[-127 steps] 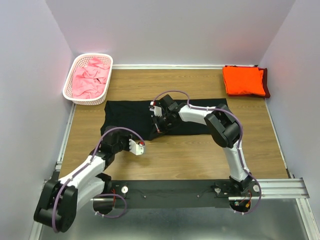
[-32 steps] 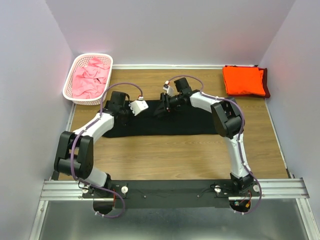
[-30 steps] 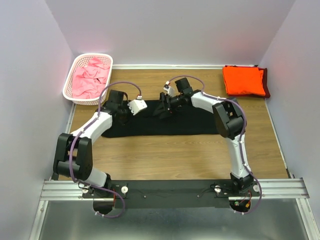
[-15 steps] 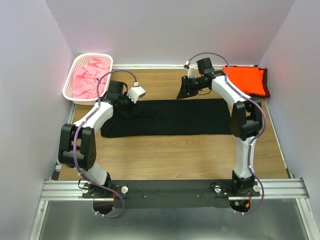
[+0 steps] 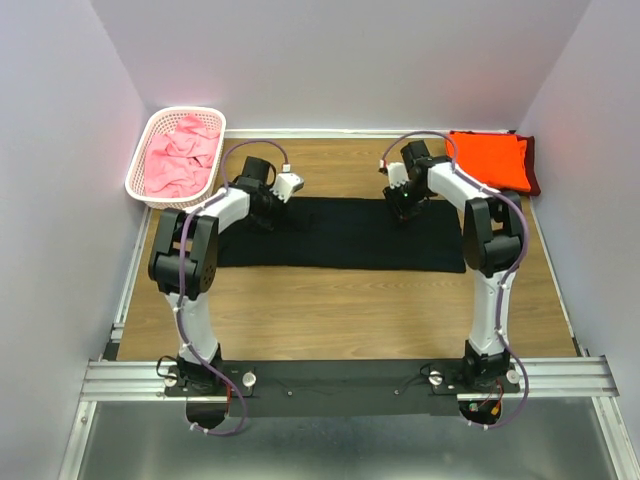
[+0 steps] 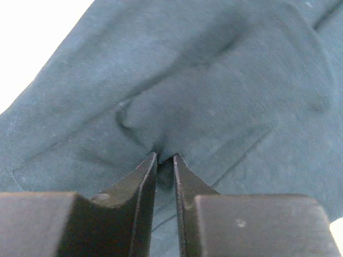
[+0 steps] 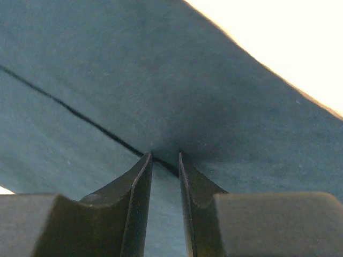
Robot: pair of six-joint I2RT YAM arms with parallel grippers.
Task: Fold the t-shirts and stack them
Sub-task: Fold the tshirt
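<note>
Cloth meets metal on the wooden table (image 5: 330,310), where a black t-shirt (image 5: 340,240) lies flattened into a long band across the middle. The left gripper (image 6: 164,158) presses on the shirt near its left end, fingers nearly together and pinching a small ridge of fabric. The right gripper (image 7: 165,156) touches the shirt toward the right end, the cloth flat beneath its narrowed fingers. An orange t-shirt (image 5: 488,160) sits folded on a maroon t-shirt (image 5: 533,172) in the far right corner. Pink t-shirts (image 5: 180,160) fill the white basket (image 5: 137,172) at far left.
</note>
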